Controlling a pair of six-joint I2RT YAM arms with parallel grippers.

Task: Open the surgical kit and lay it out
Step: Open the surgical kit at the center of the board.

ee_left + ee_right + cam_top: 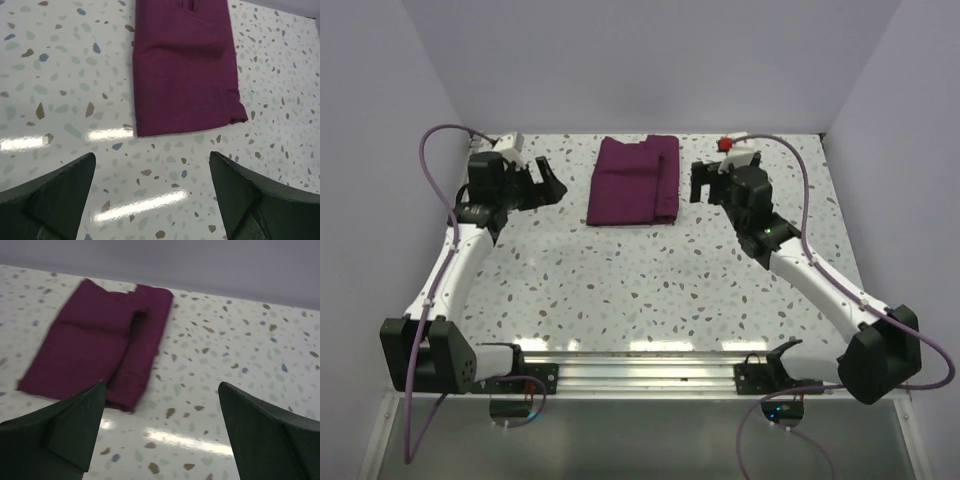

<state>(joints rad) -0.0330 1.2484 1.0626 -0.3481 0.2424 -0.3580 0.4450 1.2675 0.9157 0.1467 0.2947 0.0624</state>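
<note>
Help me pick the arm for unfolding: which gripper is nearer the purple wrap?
Right, narrowly. The right gripper is just off the right edge of the purple wrap; the left gripper is off its left edge, with a wider gap. Both are open.

Table: white speckled stone-pattern tabletop (620, 285), walled at the rear and on both sides.
Wrap: folded dark purple rectangular cloth wrap (633, 181) (185, 65) (95, 352), flat on the table at rear centre, near the back wall.
Band: narrower folded strip of the same cloth (668, 180) (142, 350), along the wrap's right side.
Left gripper: black two-finger left gripper (552, 180) (152, 160), left of the wrap, apart from it, pointing toward it.
Right gripper: black two-finger right gripper (696, 182) (162, 387), right of the wrap, apart from it, facing it.
Rail: silver metal mounting rail (640, 365), along the table's near edge, between the two arm bases.
Red item: small red object (725, 143), on the right gripper, at its wrist camera; nature unclear.
</note>
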